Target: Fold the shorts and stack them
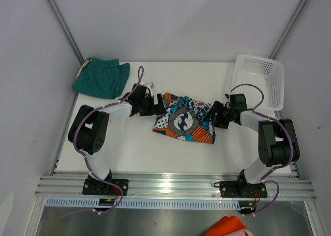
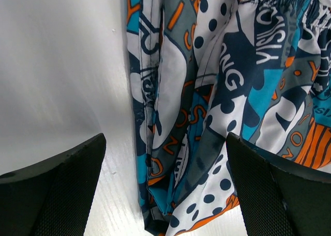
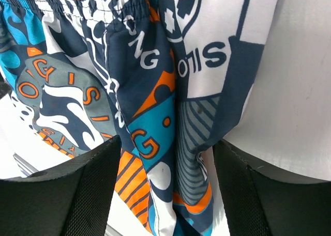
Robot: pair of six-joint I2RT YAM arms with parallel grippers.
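Fabric of the printed shorts [image 1: 183,123] lies between both sets of jaws, and neither set is closed on it. The left jaws are spread as wide as they go. In the left wrist view one pad [image 2: 57,194] is over bare desk [image 2: 57,65] and the other is over the print, so a seamed edge of the garment runs up through the gap. The right jaws are also parted, fairly wide, with a bunched fold of the same garment lying in the gap and nothing pinched. What looks like the gathered waistband [image 3: 103,6] is seen just ahead of them.

Outward from there, the printed pair is spread between the two sets of jaws, rumpled rather than flat. The teal shorts [image 1: 101,77] lie folded and fairly flat well beyond the left jaws, at the far corner. A white mesh basket [image 1: 261,81] stands beyond the right jaws, and an orange cloth [image 1: 227,226] is seen at the near side, off the desk.

A fold of the printed pair is judged to be the step in hand. It would be done well if each set of jaws were lowered onto its own edge, every layer there were taken and not the top one alone, and both grips were closed at matching points. The cloth would then be kept lightly taut between them and carried over evenly, so that the edges meet before release. A grip on a single layer is the likely fault, since the fold would be dragged open
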